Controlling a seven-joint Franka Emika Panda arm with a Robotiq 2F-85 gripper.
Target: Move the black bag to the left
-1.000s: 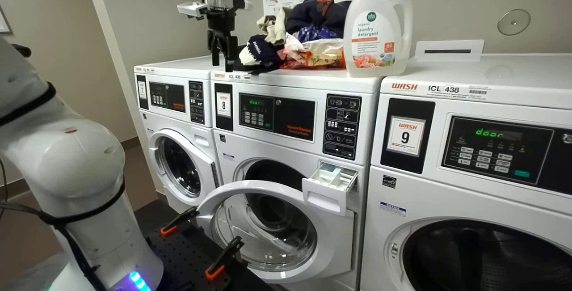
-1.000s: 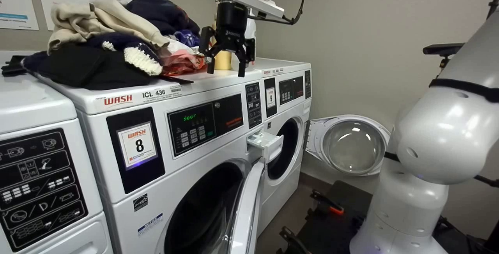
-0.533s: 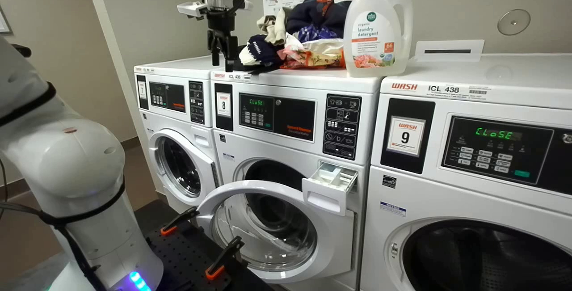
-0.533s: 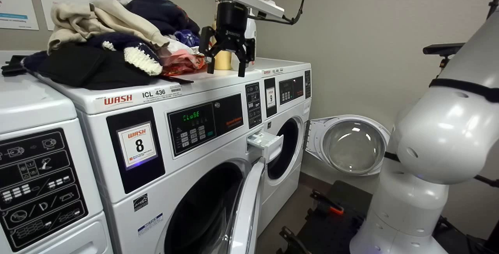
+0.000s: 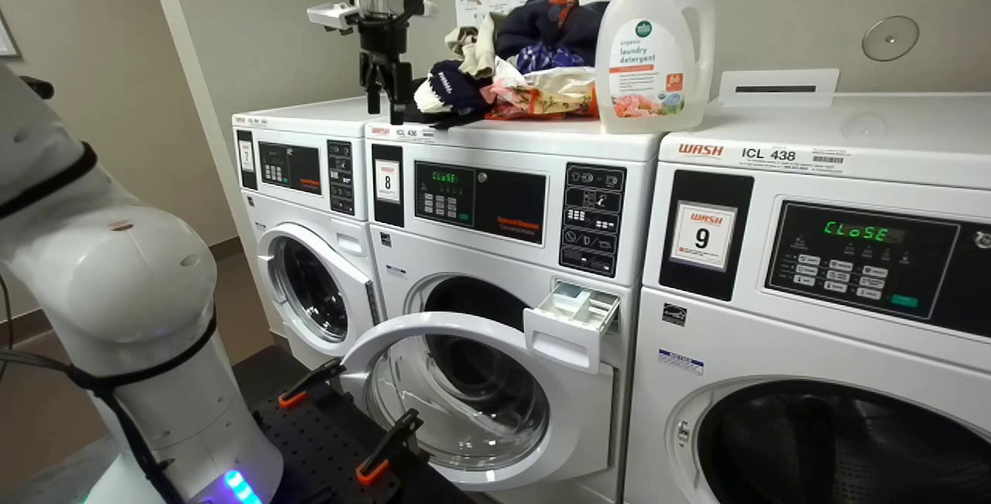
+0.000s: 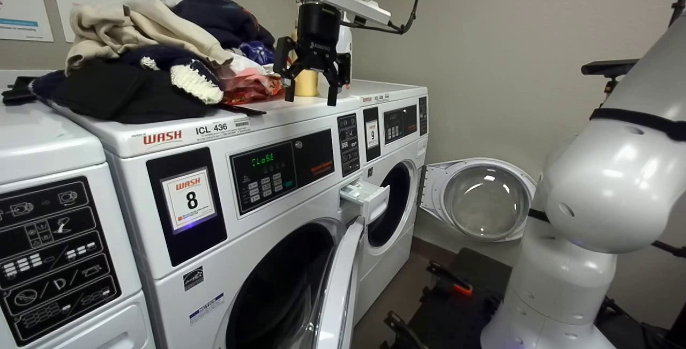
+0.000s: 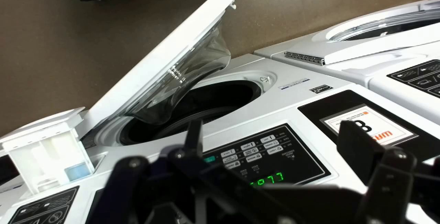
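Probably, dragging what looks like the black bag [image 6: 126, 91], near the tool [image 6: 311, 96], would topple the clothes [image 6: 172, 31] lying on that bag; the tool, spread apart, grips nothing.

Black bag [image 6: 128, 94] of matt cloth

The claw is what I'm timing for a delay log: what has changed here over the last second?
Nothing visibly moved, and nothing was taken hold of or let go. Only display text changed: the washer 8 readout and washer 9 readout went from "door" to "CLoSE". The open claw, black bag and detergent bottle stayed as they were.
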